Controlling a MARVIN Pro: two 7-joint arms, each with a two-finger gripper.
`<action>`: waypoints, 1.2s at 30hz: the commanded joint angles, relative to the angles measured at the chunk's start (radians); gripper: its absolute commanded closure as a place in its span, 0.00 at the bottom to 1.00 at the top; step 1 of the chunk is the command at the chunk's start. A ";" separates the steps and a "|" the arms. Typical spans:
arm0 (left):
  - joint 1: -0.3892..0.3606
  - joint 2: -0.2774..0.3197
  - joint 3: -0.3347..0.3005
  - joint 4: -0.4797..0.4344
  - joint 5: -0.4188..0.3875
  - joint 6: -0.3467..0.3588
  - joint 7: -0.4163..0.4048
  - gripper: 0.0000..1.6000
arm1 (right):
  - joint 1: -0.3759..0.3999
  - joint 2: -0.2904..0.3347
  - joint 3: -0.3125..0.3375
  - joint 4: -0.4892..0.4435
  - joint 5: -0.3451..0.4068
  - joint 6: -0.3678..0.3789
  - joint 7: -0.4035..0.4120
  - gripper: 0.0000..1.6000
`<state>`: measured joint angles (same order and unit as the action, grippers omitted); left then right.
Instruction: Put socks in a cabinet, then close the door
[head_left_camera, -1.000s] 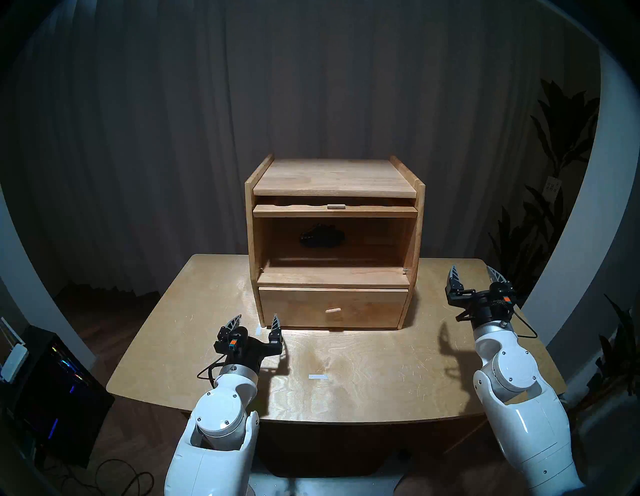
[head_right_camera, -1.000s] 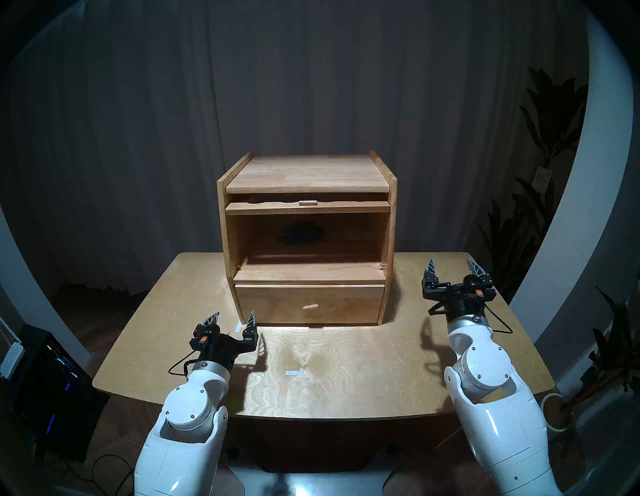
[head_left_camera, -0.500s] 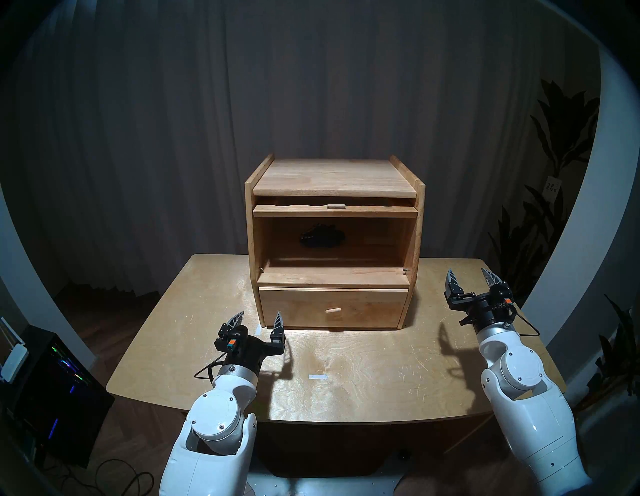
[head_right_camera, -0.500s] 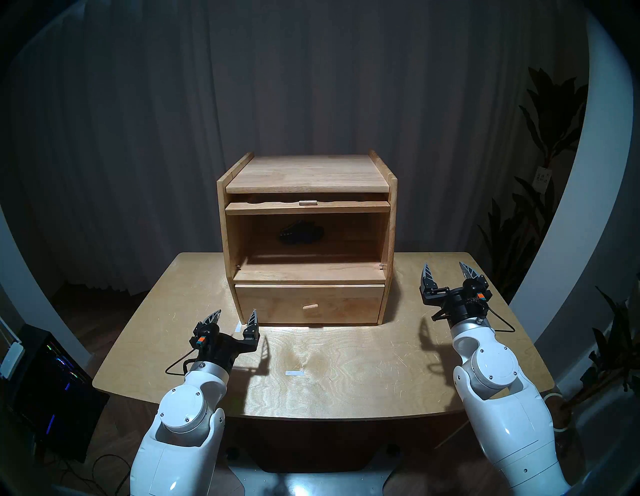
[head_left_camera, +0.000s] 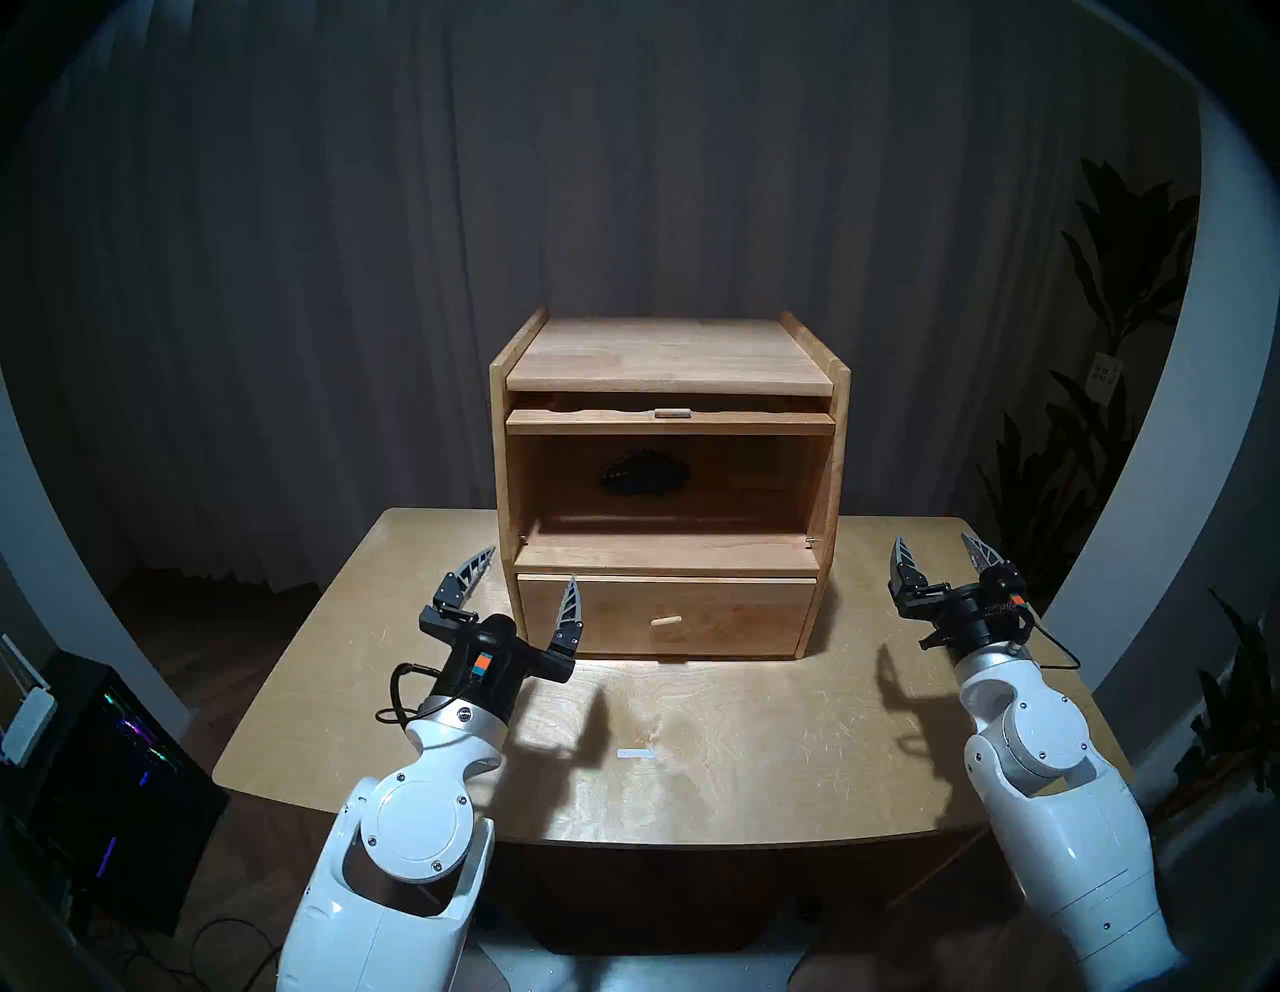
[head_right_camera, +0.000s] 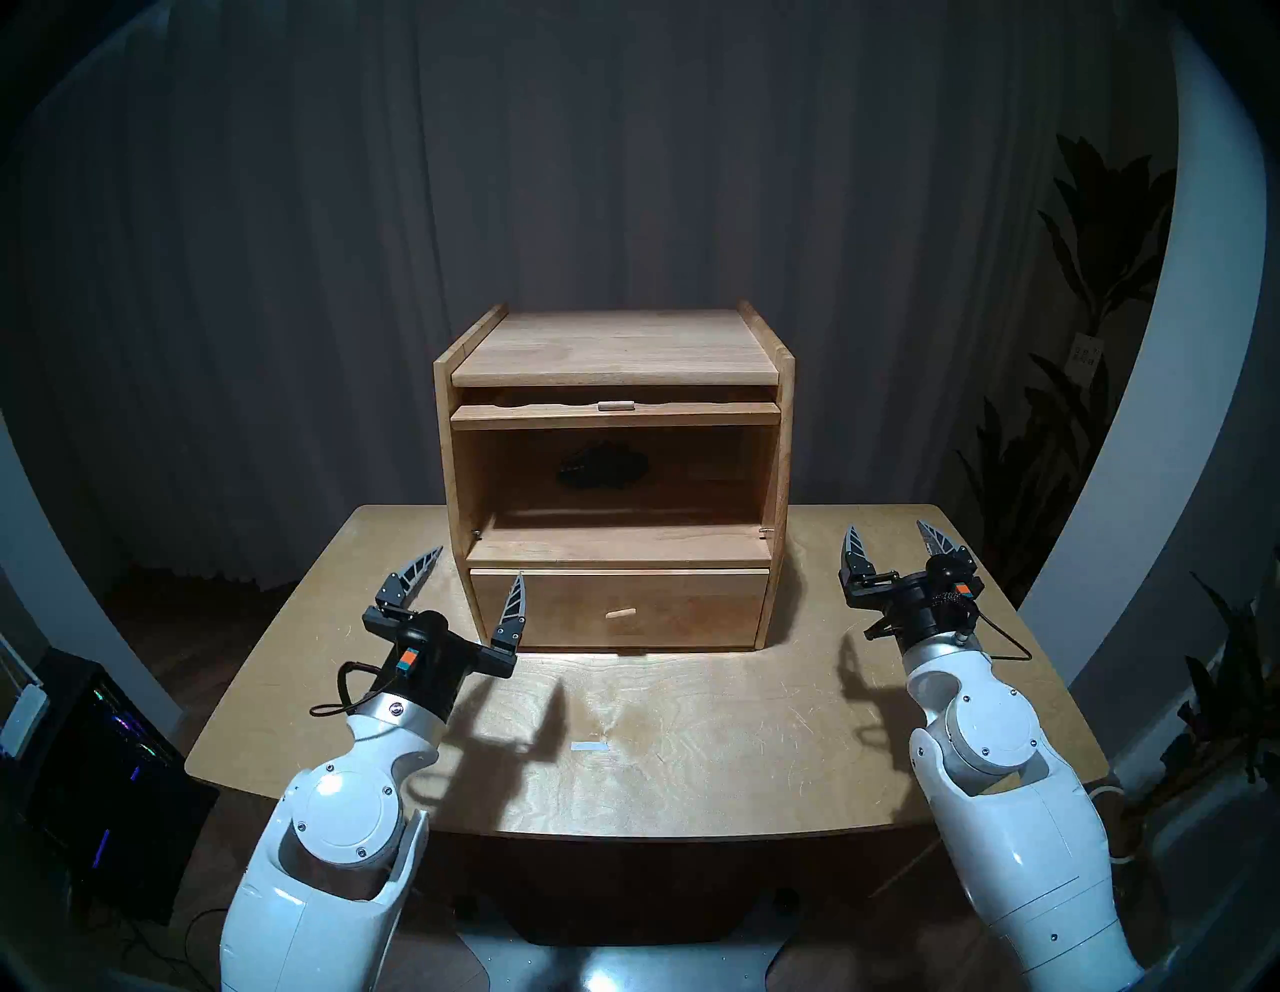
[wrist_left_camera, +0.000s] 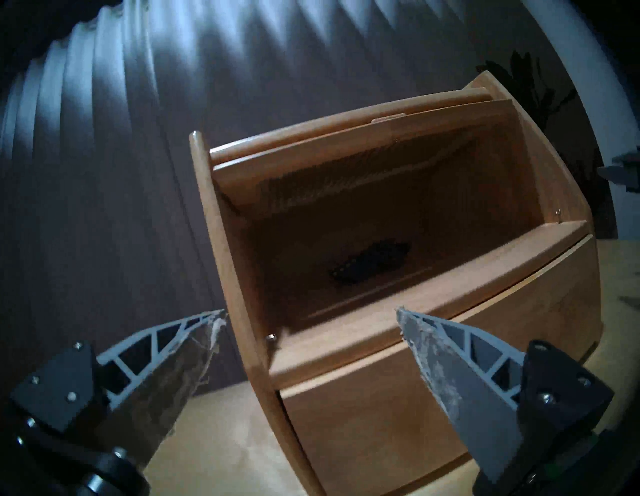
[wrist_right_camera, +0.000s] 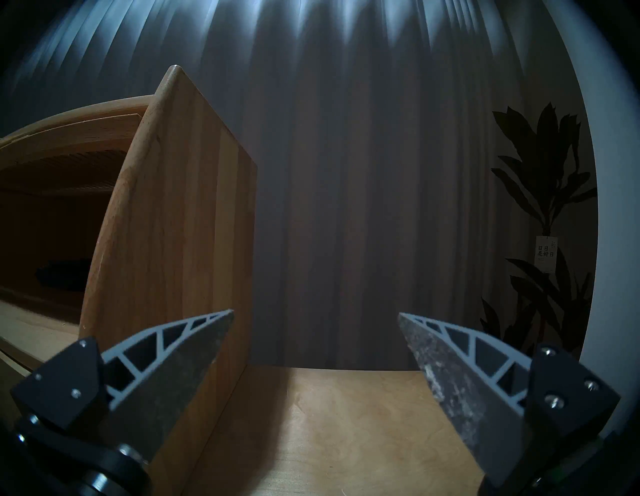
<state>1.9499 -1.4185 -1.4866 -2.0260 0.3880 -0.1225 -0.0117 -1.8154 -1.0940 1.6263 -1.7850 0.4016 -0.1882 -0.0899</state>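
The light-wood cabinet (head_left_camera: 668, 350) stands at the back middle of the table. Its door (head_left_camera: 668, 422) is raised flat under the top, with the tab handle (head_left_camera: 670, 413) facing me, so the upper compartment is open. The dark socks (head_left_camera: 644, 474) lie inside at the back; they also show in the left wrist view (wrist_left_camera: 370, 261). My left gripper (head_left_camera: 532, 566) is open and empty, raised by the cabinet's lower left front corner and pointing up at the compartment. My right gripper (head_left_camera: 933, 539) is open and empty, right of the cabinet's side wall (wrist_right_camera: 180, 225).
The drawer (head_left_camera: 748, 616) with its peg knob (head_left_camera: 666, 621) is shut below the compartment. The table (head_left_camera: 727, 693) carries a white tape mark (head_left_camera: 636, 754). A computer tower (head_left_camera: 104, 762) stands on the floor at left and a plant (head_left_camera: 1108, 312) at right.
My left gripper has risen from the table, moved forward and tilted up toward the cabinet. My right gripper sank slightly, then held still. The socks and door have not moved.
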 joint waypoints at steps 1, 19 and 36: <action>-0.057 0.110 -0.019 -0.052 0.212 0.009 0.004 0.00 | 0.011 0.003 0.005 -0.012 -0.001 -0.006 0.001 0.00; -0.208 0.311 0.090 -0.143 0.724 -0.020 -0.152 0.00 | 0.015 0.007 0.006 -0.007 0.008 -0.007 0.014 0.00; -0.332 0.108 0.209 -0.177 0.741 0.228 -0.321 0.00 | 0.016 0.008 0.007 -0.004 0.009 -0.007 0.023 0.00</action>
<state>1.6847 -1.2014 -1.2744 -2.1539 1.1937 0.0065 -0.3440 -1.8082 -1.0871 1.6276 -1.7739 0.4128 -0.1883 -0.0641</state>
